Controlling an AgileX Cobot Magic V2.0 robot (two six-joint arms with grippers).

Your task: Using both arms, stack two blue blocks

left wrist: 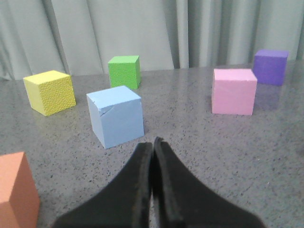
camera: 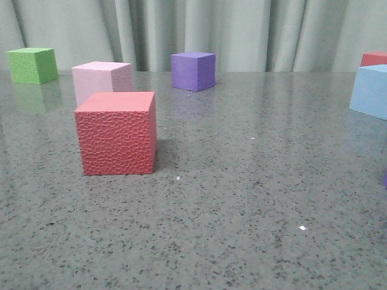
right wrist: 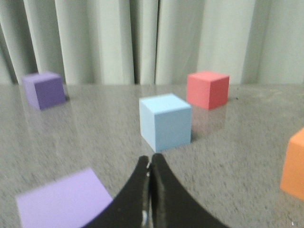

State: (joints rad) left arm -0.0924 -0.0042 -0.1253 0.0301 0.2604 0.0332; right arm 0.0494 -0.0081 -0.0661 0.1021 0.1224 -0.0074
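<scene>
One light blue block [left wrist: 116, 116] rests on the speckled grey table just ahead of my left gripper [left wrist: 153, 142], whose black fingers are shut with nothing between them. A second blue block [right wrist: 165, 121] sits just ahead of my right gripper [right wrist: 151, 160], also shut and empty. In the front view only one blue block [camera: 370, 91] shows, cut by the right edge; neither gripper appears there.
Front view: a red cube [camera: 116, 133] near the middle left, a pink cube [camera: 100, 80] behind it, a green cube [camera: 32, 64] far left, a purple cube [camera: 193, 70] by the curtain. Yellow [left wrist: 50, 92], orange [left wrist: 16, 192] and lilac [right wrist: 64, 199] cubes lie close by.
</scene>
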